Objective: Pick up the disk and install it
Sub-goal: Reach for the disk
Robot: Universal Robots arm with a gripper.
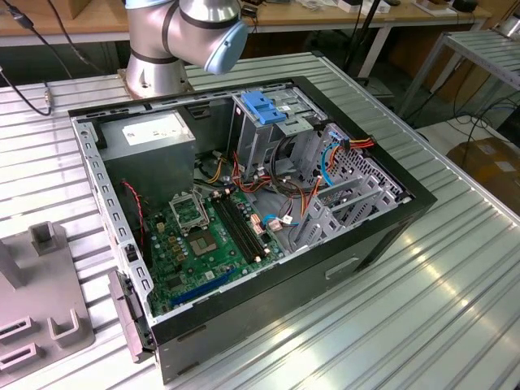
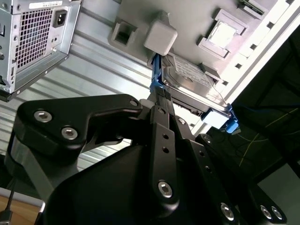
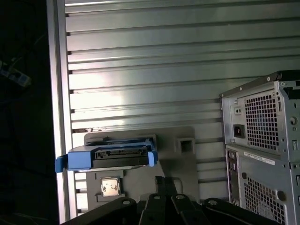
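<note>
Item: flat silver-grey metal hard-drive disk (image 2: pixel 190 77), blue plastic bracket, resting on grey moulded fixture plate (image 3: pixel 185 161) | Step: approach for pick, nothing lifted | My gripper (image 2: pixel 159 96): jaws pressed together, empty, apart from disk | Need, I judge: spread jaws, align across bracket edges

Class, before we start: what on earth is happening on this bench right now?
A robot arm is set to fit a disk into an open computer case. The disk, in its blue bracket, rests on a grey holder plate on the ribbed metal table, beside the case and not yet installed. The arm's hand hangs close to the disk.
</note>
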